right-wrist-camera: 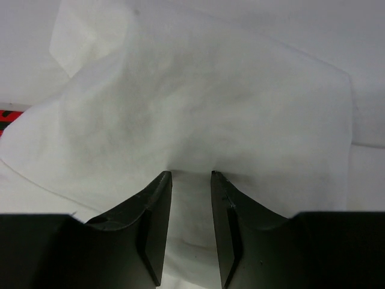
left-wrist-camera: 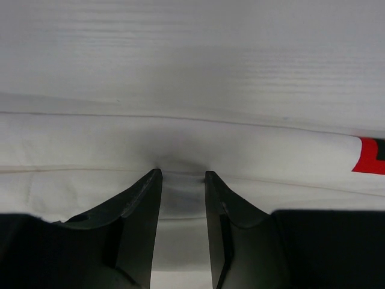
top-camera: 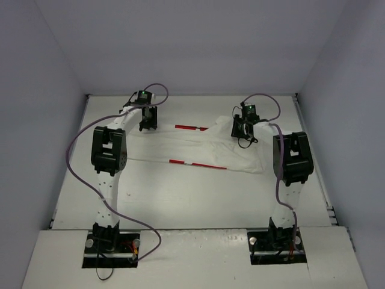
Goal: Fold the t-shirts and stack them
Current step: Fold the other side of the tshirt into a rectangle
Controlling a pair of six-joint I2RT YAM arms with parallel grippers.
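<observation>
Both arms are out over the table (top-camera: 180, 201), and you've got the white t-shirt (top-camera: 198, 147) lying between them across the mid-to-far part of the surface, long side running L to R. The left gripper (top-camera: 147, 122) is at the shirt's far-left edge. The right gripper (top-camera: 243, 129) is at the far-right end, where the cloth humps up off the table.

From the top cam only two thin slivers of the print show: a far red strip (top-camera: 186, 127) along the far edge and a near red strip (top-camera: 195, 164) along the near edge. Everything between them is plain white.

On the left wrist cam, the left fingers (left-wrist-camera: 144, 211) are part open over the white fabric, and creases fan out from the tips. That's not a pinch on the shirt, there's a gap between the pads. Layered edges run straight across the view, and a red print corner (left-wrist-camera: 368, 155) pokes in at the right.

On the right wrist cam, the right fingers (right-wrist-camera: 156, 217) are part open over a fold too. The fabric is beneath the parted tips and rises beyond them in a loose, wrinkled peak. A tiny red sliver sits at the left edge of the frame, too small to read.

So both sides are part open at the shirt, L on the flat edge and R on the bunched end.
</observation>
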